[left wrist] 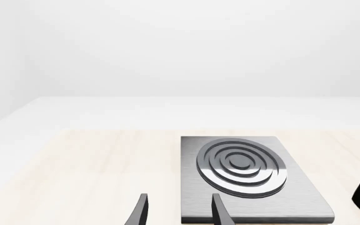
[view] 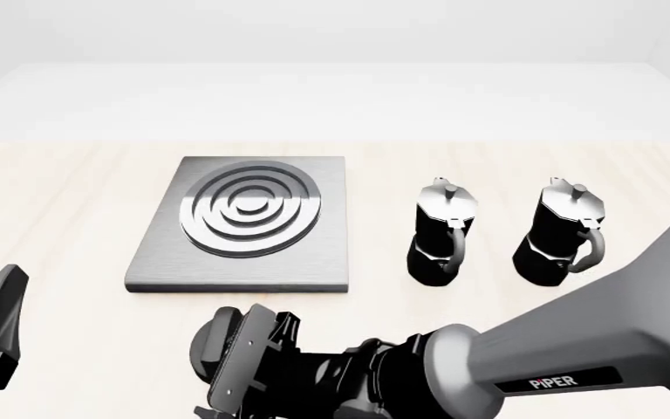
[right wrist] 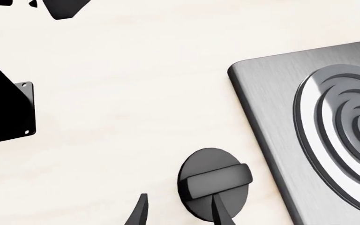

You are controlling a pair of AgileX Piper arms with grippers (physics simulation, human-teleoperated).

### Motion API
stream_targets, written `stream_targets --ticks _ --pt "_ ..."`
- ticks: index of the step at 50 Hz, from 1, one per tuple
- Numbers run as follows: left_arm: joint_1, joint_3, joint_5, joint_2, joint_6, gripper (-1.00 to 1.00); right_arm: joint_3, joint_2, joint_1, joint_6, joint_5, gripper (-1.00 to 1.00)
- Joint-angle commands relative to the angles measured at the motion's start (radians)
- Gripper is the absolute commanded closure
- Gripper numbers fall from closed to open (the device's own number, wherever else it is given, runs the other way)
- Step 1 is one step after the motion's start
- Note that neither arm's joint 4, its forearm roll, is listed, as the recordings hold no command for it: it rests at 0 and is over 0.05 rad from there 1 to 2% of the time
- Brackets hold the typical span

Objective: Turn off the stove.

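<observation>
A pale wood-grain tabletop (view: 67, 183) runs back to a blank white wall, evenly lit with soft shadows. On it, at about nine o'clock from the middle of the front view, lies the flat square brushed-grey metal stove plate (view: 242, 225) with raised concentric silver rings. Its separate small round black knob (right wrist: 213, 182), which carries a raised bar across its face, sits on the wood just beside the plate's near edge, towards six o'clock; in the front view the right arm hides most of it.

Two black-and-silver moka pots (view: 442, 231) (view: 561, 234) stand upright side by side at three o'clock of the plate, well apart from the knob, so they do not hamper the reach.

The right gripper (right wrist: 178, 212) comes in low across the near edge and points at the knob. Its two dark fingers stand parted, one tip over the knob's lower part and the other outside its rim, not yet closed on anything. That pose reads as lining up on the bar, since turning it is probably what switches the stove off.

The left gripper (left wrist: 178, 212) hangs back at eight o'clock, fingers likewise spread and empty, facing the plate; it seems parked clear of the right arm's work.
</observation>
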State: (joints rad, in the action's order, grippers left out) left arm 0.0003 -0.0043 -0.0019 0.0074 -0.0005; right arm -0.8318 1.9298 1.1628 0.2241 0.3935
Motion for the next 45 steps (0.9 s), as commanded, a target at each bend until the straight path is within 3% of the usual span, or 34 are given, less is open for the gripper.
stream_targets --ticks 1,19,45 --pt "0.000 0.000 0.000 0.000 0.000 -1.00 -0.039 0.016 0.021 -0.003 -0.003 -1.00" --pt "0.000 0.000 0.000 0.000 0.000 -1.00 0.034 -0.055 0.021 -0.016 0.003 -1.00" --pt "0.000 0.000 0.000 0.000 0.000 -1.00 0.251 -0.281 -0.078 -0.011 0.003 -1.00"
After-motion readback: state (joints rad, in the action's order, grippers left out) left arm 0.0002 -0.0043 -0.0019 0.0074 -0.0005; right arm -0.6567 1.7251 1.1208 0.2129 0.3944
